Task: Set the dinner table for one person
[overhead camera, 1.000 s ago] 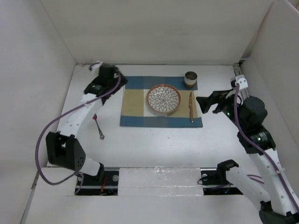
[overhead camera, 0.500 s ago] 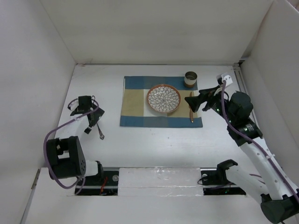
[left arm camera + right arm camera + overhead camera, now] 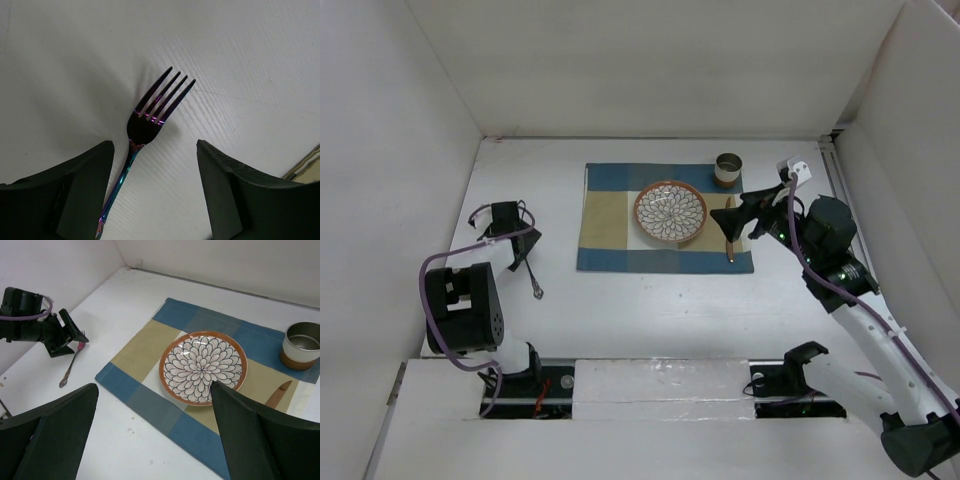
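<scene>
**Fork waits to be picked up**

At the left of the top view, the left claw (image 3: pixel 154 145) hangs over the fork (image 3: pixel 155 110). It is wide open and holds nothing, and the fork's handle is between its two fingers. The fork lies flat on the white dinner table (image 3: pixel 650 300), apart from the checked mat (image 3: pixel 610 215).

I think the job now is grabbing the fork. The claw should go down, shut on the handle, then carry it to the mat, left of the plate (image 3: pixel 670 212).

Further right, the knife (image 3: pixel 729 252) and cup (image 3: pixel 728 168) sit on the mat. The right claw (image 3: pixel 154 386) is above the knife, also open and empty.
</scene>
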Robot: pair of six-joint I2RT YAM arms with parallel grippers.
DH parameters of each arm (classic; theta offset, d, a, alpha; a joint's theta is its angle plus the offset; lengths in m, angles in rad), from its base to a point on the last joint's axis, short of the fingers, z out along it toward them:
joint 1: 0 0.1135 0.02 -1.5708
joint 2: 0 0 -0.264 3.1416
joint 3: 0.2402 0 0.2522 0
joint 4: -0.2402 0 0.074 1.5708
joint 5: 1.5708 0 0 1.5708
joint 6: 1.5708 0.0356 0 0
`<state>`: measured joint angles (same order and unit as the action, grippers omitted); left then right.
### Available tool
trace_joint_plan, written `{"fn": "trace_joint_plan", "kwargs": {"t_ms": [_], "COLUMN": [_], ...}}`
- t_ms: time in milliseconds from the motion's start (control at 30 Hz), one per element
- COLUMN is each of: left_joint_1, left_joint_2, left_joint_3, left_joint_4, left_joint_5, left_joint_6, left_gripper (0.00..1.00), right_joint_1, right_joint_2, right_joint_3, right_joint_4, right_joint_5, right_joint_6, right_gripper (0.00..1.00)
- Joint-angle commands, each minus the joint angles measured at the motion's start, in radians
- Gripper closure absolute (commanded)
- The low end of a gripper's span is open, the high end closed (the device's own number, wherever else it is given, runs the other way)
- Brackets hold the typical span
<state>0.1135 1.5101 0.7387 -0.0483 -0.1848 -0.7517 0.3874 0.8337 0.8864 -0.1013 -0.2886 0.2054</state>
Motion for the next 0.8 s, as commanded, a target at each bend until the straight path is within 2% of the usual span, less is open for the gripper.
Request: {"fn": "trace_joint_plan", "kwargs": {"t_ms": [0,133,400,567,633,767], "left_joint_1": [0.002,-0.032,-0.041,-0.041,-0.041,-0.041], "left_joint_2": [0.056,-0.007,-0.028,0.085,0.169,0.197], "left_joint_3": [-0.047,-0.038,0.031,0.169,0.223,0.211], "left_joint_4": [-0.119,-0.202,-0.410,-0.528,-0.588,-0.579], "left_joint_5": [0.048,0.005,0.060,0.114,0.096,0.070], "left_joint_6": [-0.012,-0.023,0.014,0.078,0.100,0.091], "left_gripper": [0.36,0.34,0.32,0.31,0.31,0.32], "right_joint_1": [0.008,0.008,0.008,0.008,0.008,0.008], "right_joint_2": [-0.002,-0.012,-0.059,-0.082,-0.082,-0.093], "right_joint_3": [0.005,0.005,0.005,0.016,0.016,0.016], "right_joint_4": [0.061,0.061,0.052,0.032,0.022,0.012], "right_joint_5": [0.009,0.019,0.038,0.049,0.049,0.039], "right_joint_6": [-0.015,-0.015,-0.015,-0.024,-0.034,-0.034], "right_gripper": [0.00,0.00,0.00,0.00,0.00,0.00]}}
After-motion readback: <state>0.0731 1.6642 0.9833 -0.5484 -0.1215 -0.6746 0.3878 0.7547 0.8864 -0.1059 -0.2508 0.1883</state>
